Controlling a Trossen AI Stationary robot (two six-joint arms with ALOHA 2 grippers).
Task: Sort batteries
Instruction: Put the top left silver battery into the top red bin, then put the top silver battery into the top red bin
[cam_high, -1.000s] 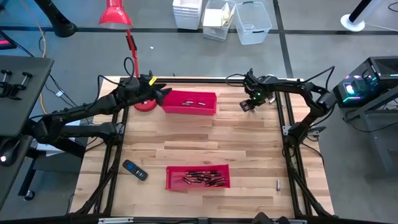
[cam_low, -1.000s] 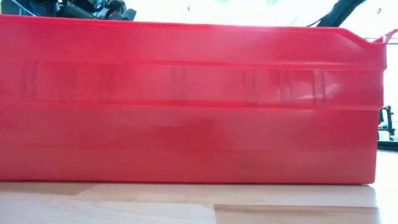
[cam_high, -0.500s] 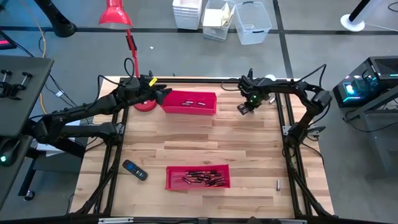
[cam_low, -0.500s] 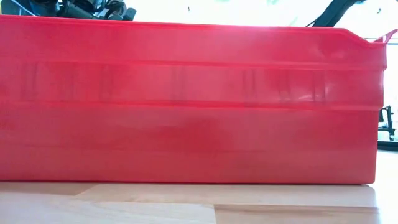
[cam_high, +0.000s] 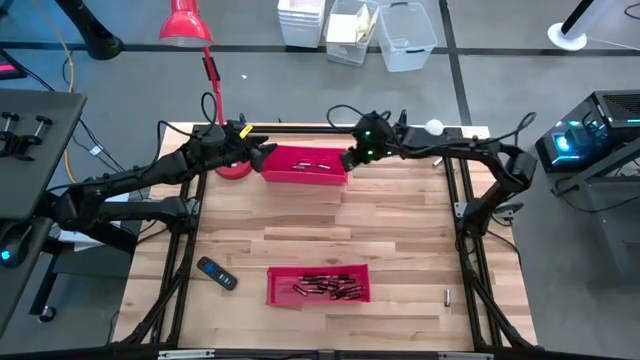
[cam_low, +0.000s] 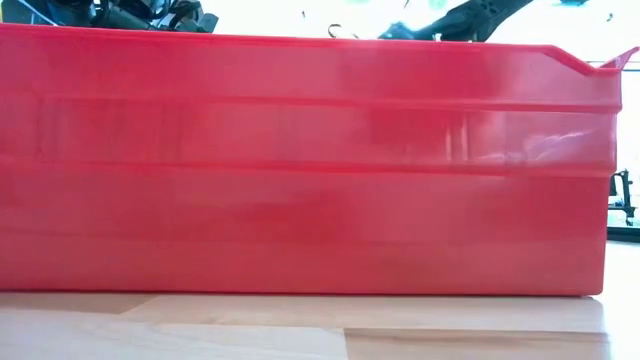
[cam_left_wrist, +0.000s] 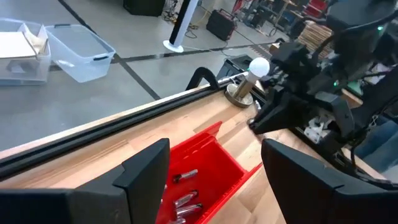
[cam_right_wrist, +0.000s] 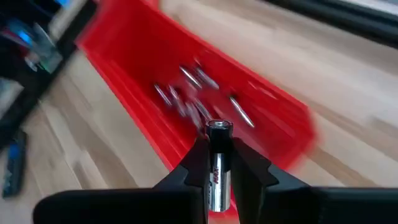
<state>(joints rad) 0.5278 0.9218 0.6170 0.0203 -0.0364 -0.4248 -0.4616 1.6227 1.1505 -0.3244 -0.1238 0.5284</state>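
Observation:
A silvery battery (cam_right_wrist: 217, 163) is held by my right gripper (cam_high: 350, 160), which hangs over the right end of the far red tray (cam_high: 305, 166). That tray holds a few batteries (cam_left_wrist: 185, 177). My left gripper (cam_high: 262, 155) waits open at the tray's left end, with nothing between its fingers (cam_left_wrist: 146, 169). A second red tray (cam_high: 318, 284) near the front edge holds several dark and silvery batteries. One loose battery (cam_high: 447, 297) lies on the table at the near right. My right gripper pinches the battery's long sides (cam_right_wrist: 215, 180) between its two fingers. The battery lies across the fingers, and its capped end (cam_right_wrist: 219, 129) sticks out past the fingertips. The fingers slant down from the table's right. The battery is lifted clear above the far tray.
A red desk lamp stands on its base (cam_high: 232, 168) at the far left, beside my left gripper. A black handset (cam_high: 216, 273) lies near the front left. In the low view the near tray's red wall (cam_low: 300, 170) blocks nearly everything behind it.
My right gripper has swung from the far right of the table toward the left edge and now hangs over the far tray's right end. It has also risen and tipped to a shallower slant. My left arm has kept still.

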